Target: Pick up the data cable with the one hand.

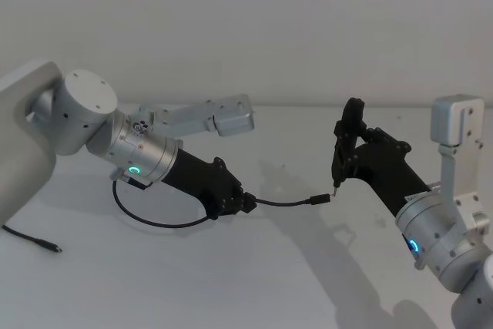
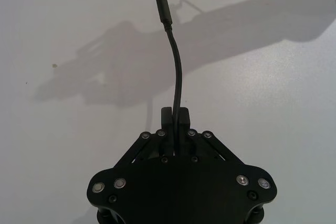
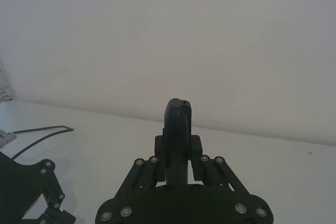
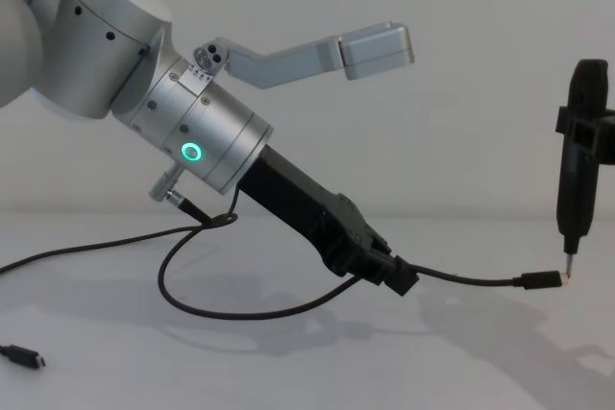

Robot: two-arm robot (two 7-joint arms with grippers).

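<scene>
While the left pincer [image 1: 245, 204] reaches low over the white tabletop [image 1: 293, 283], its fingers [image 2: 181, 115] are clamped on the data cable [image 1: 281, 203]. From that grip the cord runs out to its small plug [image 4: 541, 281], held just above the surface. Behind the pincer the cable loops under the left arm and trails to a second end [image 1: 52, 248] lying on the tabletop. At the right, the right pincer [image 1: 344, 161] is closed on an upright black pen-like tool [image 4: 578, 160], whose pointed tip meets the plug.
</scene>
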